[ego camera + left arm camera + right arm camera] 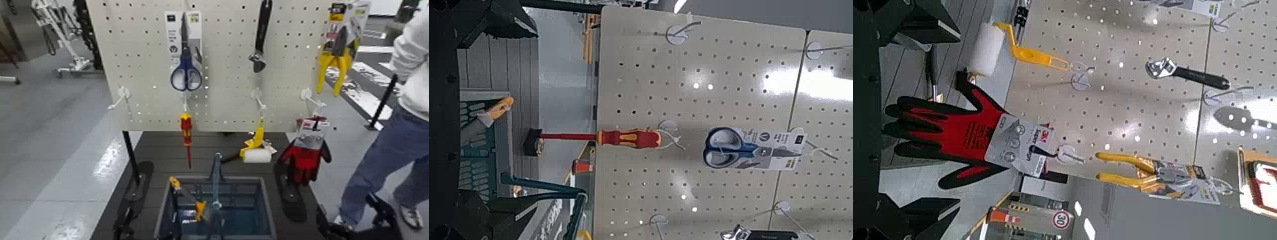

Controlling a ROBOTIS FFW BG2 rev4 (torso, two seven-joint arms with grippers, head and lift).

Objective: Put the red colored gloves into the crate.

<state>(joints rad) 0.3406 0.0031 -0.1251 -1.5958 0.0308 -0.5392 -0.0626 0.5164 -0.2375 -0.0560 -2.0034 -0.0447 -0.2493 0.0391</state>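
Note:
The red colored gloves (pixel 305 153), red with black fingers and a white-and-red tag, hang from a pegboard hook at the right. They show at the left of the right wrist view (pixel 953 135), ahead of my right gripper (pixel 923 120), which is open and apart from them. That gripper shows low at the right in the head view (pixel 331 228). The grey-blue crate (pixel 268 207) with its upright centre handle (pixel 216 179) stands on the dark table in front, holding yellow-handled tools (pixel 200 209). My left gripper (pixel 499 120) is open with nothing in it, low at the left near the crate (pixel 474 150).
The pegboard (pixel 223 64) carries scissors (pixel 186 70), a wrench (pixel 259 38), yellow pliers (pixel 338 54), a red-and-yellow screwdriver (pixel 186 131) and a paint roller (pixel 256 152). Black stand feet (pixel 288 191) flank the crate. A person in jeans (pixel 389 153) stands at the right.

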